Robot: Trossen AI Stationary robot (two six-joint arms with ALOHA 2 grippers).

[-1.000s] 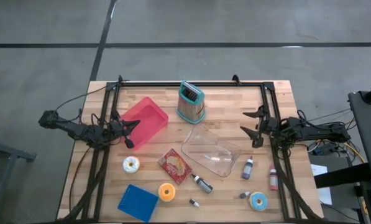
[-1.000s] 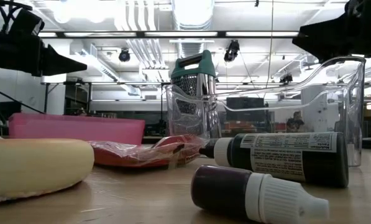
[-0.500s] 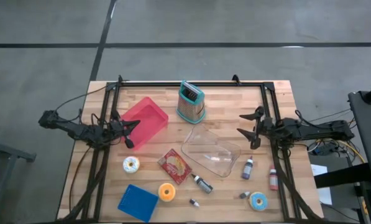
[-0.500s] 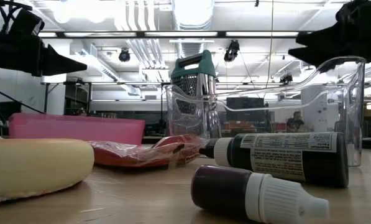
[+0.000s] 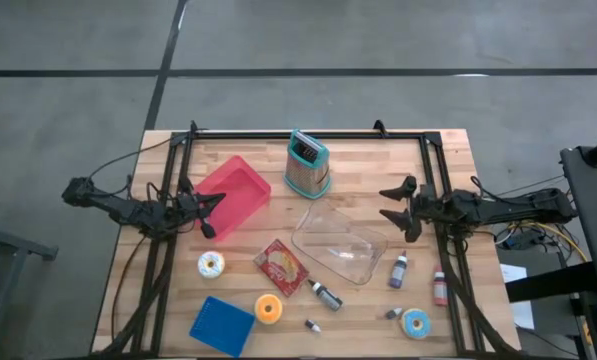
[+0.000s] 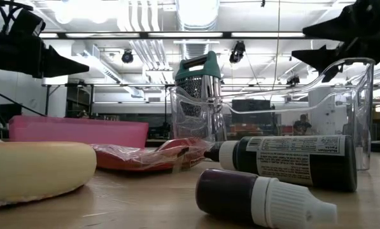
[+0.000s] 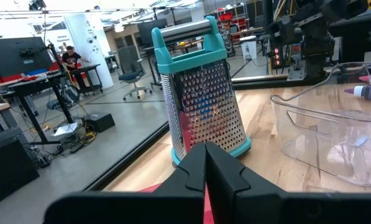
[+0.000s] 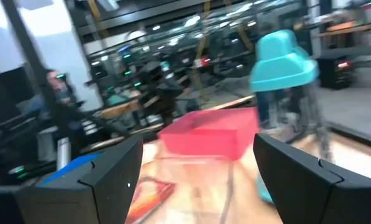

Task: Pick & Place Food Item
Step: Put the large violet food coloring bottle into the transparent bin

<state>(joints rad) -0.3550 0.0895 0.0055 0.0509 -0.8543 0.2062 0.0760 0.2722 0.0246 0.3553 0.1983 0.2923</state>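
Right pincer is spread wide, empty, hovering just beside the clear tub. Left pincer is pressed together by the pink bin. The snack packet lies on the worktop near the tub.

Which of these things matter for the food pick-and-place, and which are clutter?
Likely job: snack packet, white donut, orange donut, blue donut, pink bin, clear bin.
Lying about: grater, purple bottle, red bottle, black bottle, blue lid.
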